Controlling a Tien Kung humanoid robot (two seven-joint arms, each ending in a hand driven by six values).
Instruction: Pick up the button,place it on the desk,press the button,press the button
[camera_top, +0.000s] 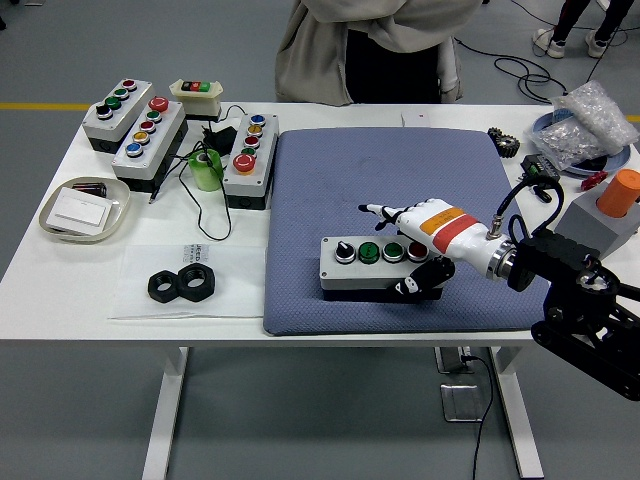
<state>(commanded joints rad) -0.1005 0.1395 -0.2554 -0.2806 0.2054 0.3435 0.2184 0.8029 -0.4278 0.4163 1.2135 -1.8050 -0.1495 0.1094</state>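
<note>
A grey button box (372, 262) with a black knob, two green buttons and a red button lies flat on the blue mat (390, 165), near its front edge. My right hand (412, 240), white with an orange and red band, is at the box's right end. Its fingers (378, 210) are stretched out above the box's far side and off its top. The thumb (418, 284) is low at the box's front right corner. The hand holds nothing. My left arm is out of view.
Three more button boxes (150, 138) and a small switch box (195, 92) stand at the back left, with a green tape roll (207, 170), a tray (85, 208) and black nuts (183, 284). An orange-topped grey box (608, 212) and a bag (590, 122) are at the right. A person (370, 45) stands behind the table.
</note>
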